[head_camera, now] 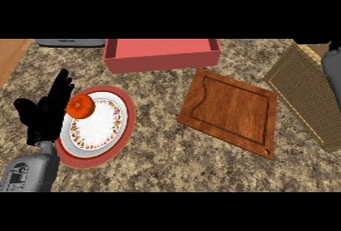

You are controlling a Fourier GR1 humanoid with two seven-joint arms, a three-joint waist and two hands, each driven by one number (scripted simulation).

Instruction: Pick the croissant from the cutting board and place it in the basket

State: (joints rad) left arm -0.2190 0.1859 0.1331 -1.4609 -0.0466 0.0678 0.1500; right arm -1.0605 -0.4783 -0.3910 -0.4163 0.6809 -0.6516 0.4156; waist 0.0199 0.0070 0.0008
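Where the grey left forearm point(28, 173) comes in at the lower left corner, its black left robot hand point(45, 113) stands at the left rim of a round white plate with a flowered border point(100, 124), which lies on a larger red round plate point(126, 115). The fingers are straight and spread, pointing away from the viewer, and curl round nothing. A round orange fruit point(80, 106) sits on the upper left part of the white plate, just beside the fingers.

To the right, well apart from the plates, a brown wooden cutting board with a groove along its edge point(230, 113) lies skewed on the speckled granite bench point(166, 162); its top is bare, and no croissant shows anywhere. At the far right edge is a tan woven basket point(303, 94), with a grey shape point(332, 65) over its upper corner; whether the right robot hand is closed or not, I cannot tell.

Farther back stands a pink rectangular open box point(163, 56), and beyond it at the left a grey object point(70, 42).
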